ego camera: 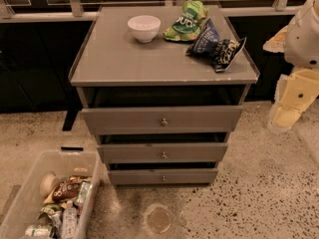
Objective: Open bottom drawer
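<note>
Well apart: bottom drawer (163, 177) and gripper (286, 116) at right edge.

No text can be read for certain, large white lettering on green snack bag (185, 20) too warped to make out, pale print on dark blue bag (205, 39) and black bag (227, 51) illegible, wrappers (65, 189) in plastic bin (70, 155) unreadable, gripper (286, 116) at right edge beside cabinet (124, 59)
</note>
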Robot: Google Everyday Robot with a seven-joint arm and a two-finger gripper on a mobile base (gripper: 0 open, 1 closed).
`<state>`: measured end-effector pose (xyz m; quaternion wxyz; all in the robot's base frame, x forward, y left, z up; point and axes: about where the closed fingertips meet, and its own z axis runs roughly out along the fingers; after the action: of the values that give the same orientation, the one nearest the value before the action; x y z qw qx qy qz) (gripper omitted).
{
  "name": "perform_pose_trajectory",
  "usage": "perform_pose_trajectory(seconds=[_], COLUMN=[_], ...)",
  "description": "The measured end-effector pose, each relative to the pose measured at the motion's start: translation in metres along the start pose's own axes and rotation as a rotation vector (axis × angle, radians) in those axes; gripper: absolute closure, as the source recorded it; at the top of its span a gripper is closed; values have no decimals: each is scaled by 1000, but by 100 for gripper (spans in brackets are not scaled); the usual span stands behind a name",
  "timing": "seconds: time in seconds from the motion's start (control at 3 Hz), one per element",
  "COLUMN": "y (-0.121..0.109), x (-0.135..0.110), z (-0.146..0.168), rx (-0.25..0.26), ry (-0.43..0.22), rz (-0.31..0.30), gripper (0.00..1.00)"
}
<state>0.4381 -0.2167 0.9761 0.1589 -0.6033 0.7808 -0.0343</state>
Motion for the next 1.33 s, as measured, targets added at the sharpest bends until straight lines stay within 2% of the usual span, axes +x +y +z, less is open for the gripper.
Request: perform_pose_trajectory(seconds=[0.67, 1.0, 1.33], y=[7, 34, 73], x=[3, 13, 43], z=[4, 15, 47], rx=[11, 33, 52], ry=[5, -15, -56], rz=[-22, -75, -113], gripper=[0, 0, 0])
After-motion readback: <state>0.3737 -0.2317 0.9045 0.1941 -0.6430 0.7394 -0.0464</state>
